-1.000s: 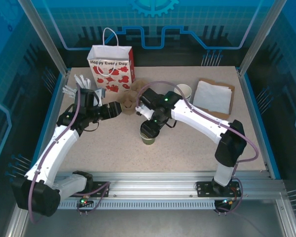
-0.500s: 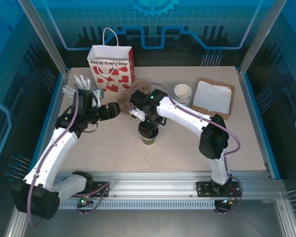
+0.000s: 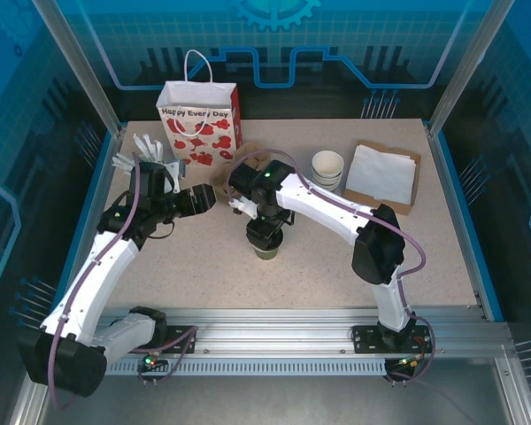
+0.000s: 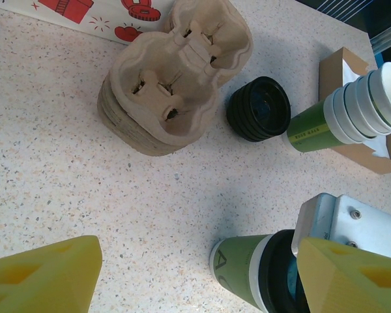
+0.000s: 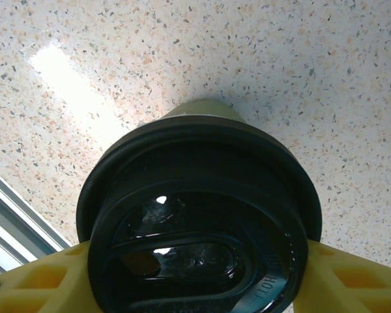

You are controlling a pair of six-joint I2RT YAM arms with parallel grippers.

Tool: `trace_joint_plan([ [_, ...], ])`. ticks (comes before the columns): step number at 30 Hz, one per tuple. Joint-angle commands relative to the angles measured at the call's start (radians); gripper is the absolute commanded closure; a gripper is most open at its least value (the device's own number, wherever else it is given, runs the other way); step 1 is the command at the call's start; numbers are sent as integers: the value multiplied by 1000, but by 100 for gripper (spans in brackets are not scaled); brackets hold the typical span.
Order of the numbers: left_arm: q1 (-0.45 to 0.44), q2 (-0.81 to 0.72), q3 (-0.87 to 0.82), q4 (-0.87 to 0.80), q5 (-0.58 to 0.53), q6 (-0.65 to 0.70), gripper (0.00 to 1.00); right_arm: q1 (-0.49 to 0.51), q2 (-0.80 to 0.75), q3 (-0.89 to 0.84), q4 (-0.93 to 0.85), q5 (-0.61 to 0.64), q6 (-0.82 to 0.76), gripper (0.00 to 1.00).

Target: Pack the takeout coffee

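Takeout coffee (image 3: 266, 251): small green paper cup w/ a round black plastic lid (image 5: 195, 215). The lid is glossy, w/ a raised rim and an oval recess on top; its embossed lettering reads "HOT". A white mark is printed on the green side near the base. The cup stands upright on the tabletop (image 3: 336, 266), approx. mid-width, just in front of the stack of pulp cup carriers (image 4: 173, 78) and the stack of black lids (image 4: 259, 109).

My right pincer (image 5: 199, 244) comes down from above and is clamped on the lid, yellow fingers (image 5: 39, 287) against opposite sides of its rim. My left pincer (image 4: 199, 261) is spread wide, holding nothing, near the cup on its left.

Tabletop is beige speckled stone-look w/ a blue border. An aluminium rail (image 3: 274, 341) along the near edge carries both arm bases. Aluminium posts stand at the corners, w/ blue see-through panels w/ a line pattern behind and at the sides.
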Motion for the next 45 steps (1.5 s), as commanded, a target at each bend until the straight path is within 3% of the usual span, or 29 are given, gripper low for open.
trace_joint_plan([
  [1, 8, -23, -16, -7, -2, 19, 20, 14, 22, 22, -37, -7, -12, 45],
  [31, 8, -21, -14, -9, 5, 7, 20, -11, 101, 59, -77, 15, -15, 38],
  [45, 8, -35, -39, -48, -76, -2, 20, -12, 138, 9, -68, 83, 7, 46],
])
